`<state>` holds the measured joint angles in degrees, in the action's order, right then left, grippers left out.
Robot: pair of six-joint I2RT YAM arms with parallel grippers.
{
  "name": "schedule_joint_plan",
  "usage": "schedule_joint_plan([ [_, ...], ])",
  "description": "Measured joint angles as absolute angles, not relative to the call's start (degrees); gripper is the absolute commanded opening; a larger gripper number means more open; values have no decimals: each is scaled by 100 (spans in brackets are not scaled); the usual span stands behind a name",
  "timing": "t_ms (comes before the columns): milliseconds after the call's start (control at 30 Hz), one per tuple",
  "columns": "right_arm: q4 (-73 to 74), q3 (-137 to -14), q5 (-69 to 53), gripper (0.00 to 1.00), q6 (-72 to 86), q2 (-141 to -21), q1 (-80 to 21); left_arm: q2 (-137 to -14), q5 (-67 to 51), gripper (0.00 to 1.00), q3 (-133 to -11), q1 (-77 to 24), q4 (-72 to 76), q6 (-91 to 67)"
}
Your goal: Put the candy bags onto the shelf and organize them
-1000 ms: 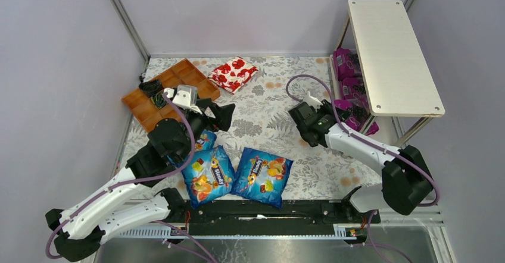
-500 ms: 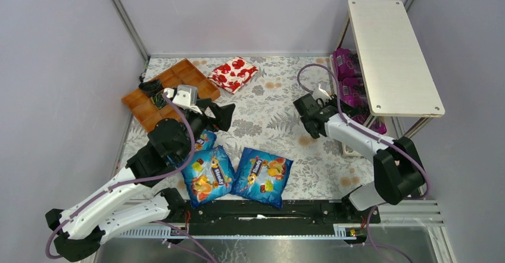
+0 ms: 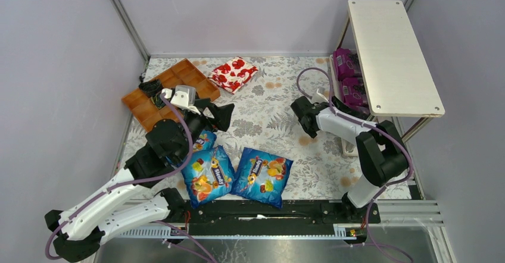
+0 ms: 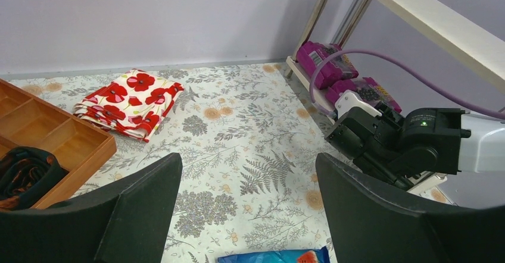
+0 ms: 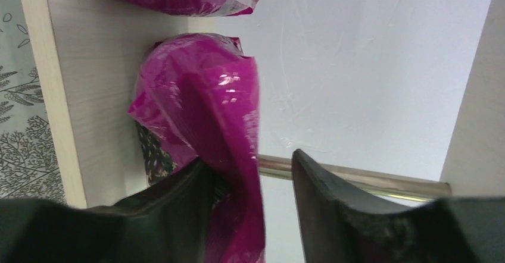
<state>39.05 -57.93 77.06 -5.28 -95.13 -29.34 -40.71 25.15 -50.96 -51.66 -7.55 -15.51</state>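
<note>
Right fingers (image 5: 333, 215) stood partly parted at the shelf's (image 3: 393, 55) lower board, a magenta bag (image 5: 196, 96) slack between them, touching only one finger. Left fingers (image 4: 137, 215) hung wide and empty over the tabletop (image 3: 268, 114), just past the blue bags (image 3: 262, 177) near the front edge. Right arm (image 3: 372, 150) and its purple cable (image 3: 306, 75) lay between those bags and the shelf; brown tray (image 3: 178, 81) and flowered packet (image 3: 233, 72) sat left of centre, close together.
</note>
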Motion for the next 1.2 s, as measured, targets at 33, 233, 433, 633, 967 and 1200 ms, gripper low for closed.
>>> schedule_joint_plan([
  [33,3944,-5815,7693,70,-497,-9513,-2932,-4064,2515,88,-5096,-5166,-755,-1551],
  [233,4169,-5905,7126,79,-416,-9325,-2923,-4049,2517,88,-5096,-5166,-757,-1551],
  [433,4451,-6108,5872,78,-311,-8632,-2943,-4053,2517,88,-5096,-5166,-755,-1551],
  [633,4582,-6219,4980,62,-246,-8302,-3055,-4101,2515,88,-5096,-5166,-755,-1551],
  [967,4733,-6316,5172,25,-132,-8348,-3232,-4191,2515,88,-5096,-5166,-762,-1551],
  [1200,4733,-6259,5918,21,-16,-8604,-3236,-4222,2515,88,-5098,-5166,-762,-1551],
])
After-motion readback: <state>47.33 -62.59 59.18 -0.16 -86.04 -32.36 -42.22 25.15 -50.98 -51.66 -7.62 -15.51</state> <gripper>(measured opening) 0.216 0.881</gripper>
